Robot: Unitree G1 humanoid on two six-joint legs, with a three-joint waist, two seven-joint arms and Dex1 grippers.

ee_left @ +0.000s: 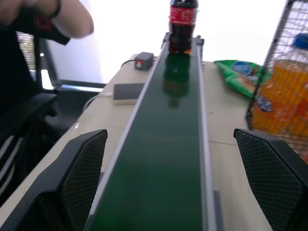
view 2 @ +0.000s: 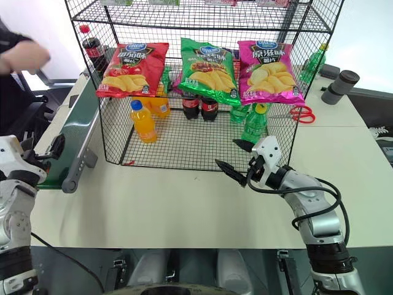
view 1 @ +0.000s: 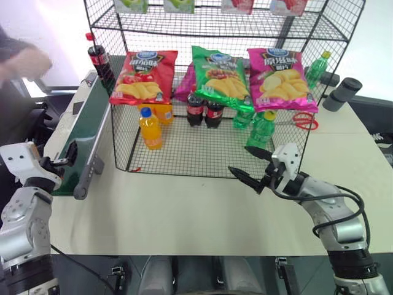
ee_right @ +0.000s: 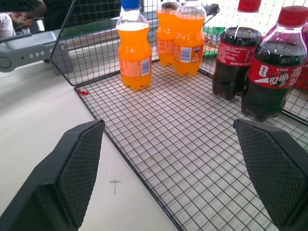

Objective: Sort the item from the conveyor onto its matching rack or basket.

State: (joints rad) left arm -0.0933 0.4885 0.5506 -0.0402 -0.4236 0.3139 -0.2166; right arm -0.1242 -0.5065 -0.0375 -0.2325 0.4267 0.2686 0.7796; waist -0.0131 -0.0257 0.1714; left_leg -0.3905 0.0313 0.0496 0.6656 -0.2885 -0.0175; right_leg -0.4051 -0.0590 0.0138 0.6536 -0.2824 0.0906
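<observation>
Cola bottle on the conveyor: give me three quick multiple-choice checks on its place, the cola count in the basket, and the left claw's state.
1. Where is the cola bottle?
A. far end of the conveyor
B. in the left claw
C. on the table

2. How many cola bottles stand in the basket?
A. none
B. two
C. five

3. The left claw is:
A. shut on the bottle
B. open, empty
C. shut, empty

Key: 1 A, it stands upright at the belt's far end; 2 B, two red-capped bottles side by side; 3 B, fingers stand wide apart over the belt.
</observation>
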